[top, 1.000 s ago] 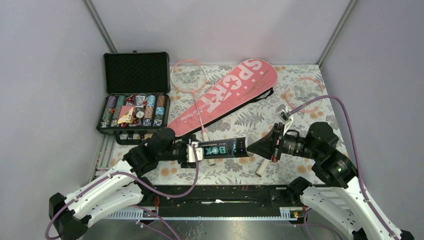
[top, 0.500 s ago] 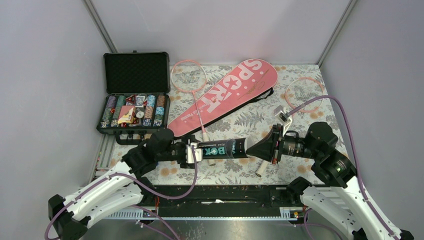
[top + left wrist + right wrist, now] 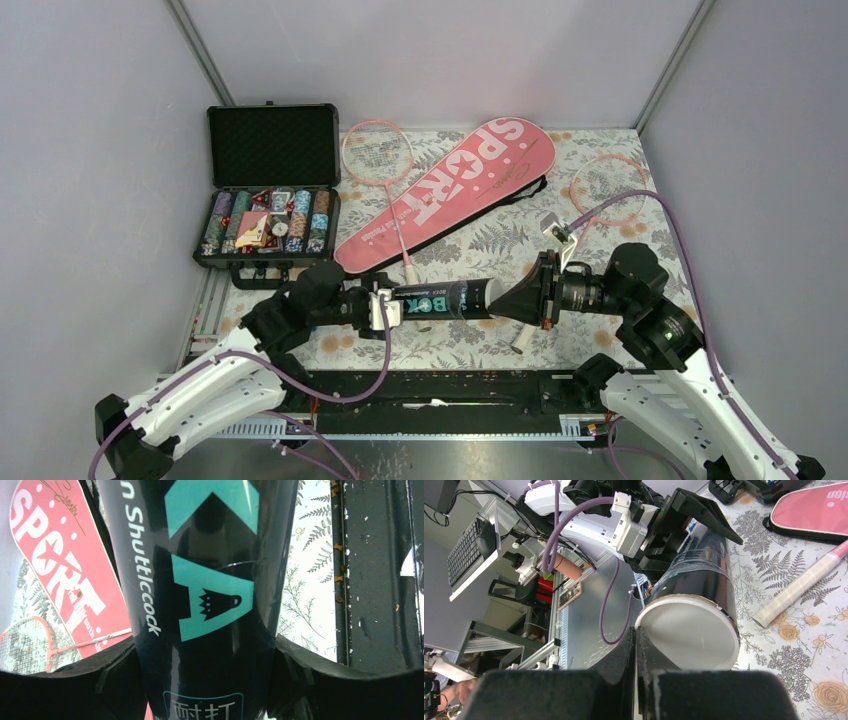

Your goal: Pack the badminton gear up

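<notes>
Racket bag (image 3: 447, 192), pink, marked "SPORT": lies flat and diagonal on the counter (image 3: 470, 345); cannot tell whether it is zipped.
Rackets, two: first racket (image 3: 378, 155) lies across the bag's left end; second racket (image 3: 608, 188) far right, handle running toward the near edge.
Shuttlecock tube (image 3: 447, 297): held tilted over the near counter, grasped by left claw (image 3: 385, 306).
Right claw (image 3: 500, 297): clenched, tips against white end cap (image 3: 689, 630).
Step, judged: seating the cap. Next calls for opening the right claw.
Room: front rail (image 3: 440, 385) close by; open cloth toward the bag.
</notes>
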`<state>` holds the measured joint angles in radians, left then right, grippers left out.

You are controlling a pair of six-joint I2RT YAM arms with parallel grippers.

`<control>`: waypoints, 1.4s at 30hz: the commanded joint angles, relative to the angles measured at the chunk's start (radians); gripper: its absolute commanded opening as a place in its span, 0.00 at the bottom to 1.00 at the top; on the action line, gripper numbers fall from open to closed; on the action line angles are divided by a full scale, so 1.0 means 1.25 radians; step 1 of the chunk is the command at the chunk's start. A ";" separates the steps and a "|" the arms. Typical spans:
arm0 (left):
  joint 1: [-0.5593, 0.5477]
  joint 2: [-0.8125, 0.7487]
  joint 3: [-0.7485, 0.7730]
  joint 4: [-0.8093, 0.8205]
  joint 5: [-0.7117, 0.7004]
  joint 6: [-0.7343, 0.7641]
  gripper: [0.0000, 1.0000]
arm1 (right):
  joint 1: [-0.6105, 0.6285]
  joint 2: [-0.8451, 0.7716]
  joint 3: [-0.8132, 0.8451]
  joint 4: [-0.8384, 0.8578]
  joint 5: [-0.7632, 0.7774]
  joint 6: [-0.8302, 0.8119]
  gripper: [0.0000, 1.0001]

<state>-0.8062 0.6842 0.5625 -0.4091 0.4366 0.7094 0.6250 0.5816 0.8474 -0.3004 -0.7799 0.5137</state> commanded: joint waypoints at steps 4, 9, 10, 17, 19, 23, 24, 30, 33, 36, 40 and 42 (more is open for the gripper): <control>-0.004 -0.029 0.010 0.132 0.017 0.000 0.37 | -0.001 0.010 -0.013 0.015 -0.013 0.016 0.00; -0.004 -0.034 0.008 0.133 0.022 -0.003 0.37 | -0.001 0.020 -0.020 0.051 -0.011 0.048 0.00; -0.004 -0.035 0.008 0.136 0.024 -0.002 0.37 | -0.002 0.024 -0.025 0.071 -0.021 0.063 0.00; -0.004 -0.050 0.002 0.136 0.028 -0.005 0.37 | -0.002 0.034 0.003 0.041 0.022 0.056 0.21; -0.004 -0.054 0.000 0.136 0.027 -0.005 0.38 | -0.001 0.027 0.035 0.000 0.063 0.037 0.24; -0.004 -0.053 0.002 0.134 0.027 -0.005 0.38 | -0.001 0.008 0.061 -0.006 0.104 0.046 0.26; -0.004 -0.053 0.002 0.133 0.027 -0.004 0.38 | -0.002 0.004 0.065 -0.011 0.115 0.046 0.27; -0.003 -0.057 0.004 0.124 0.019 -0.001 0.38 | -0.001 0.006 0.083 -0.099 0.214 0.009 0.27; -0.004 -0.061 0.007 0.132 0.013 -0.018 0.38 | -0.001 0.022 0.079 -0.121 0.221 -0.019 0.31; -0.004 -0.043 0.035 0.119 0.031 -0.053 0.37 | -0.002 0.046 0.072 -0.163 0.245 -0.056 0.31; -0.006 -0.031 0.056 0.122 0.050 -0.048 0.37 | -0.001 0.087 0.050 -0.148 0.210 -0.045 0.32; -0.006 -0.029 0.061 0.135 0.049 -0.058 0.37 | -0.001 0.109 0.046 -0.142 0.206 -0.032 0.34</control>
<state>-0.8047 0.6567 0.5499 -0.4110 0.4206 0.6495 0.6254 0.6525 0.9192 -0.4652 -0.5152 0.4808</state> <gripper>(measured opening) 0.678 0.322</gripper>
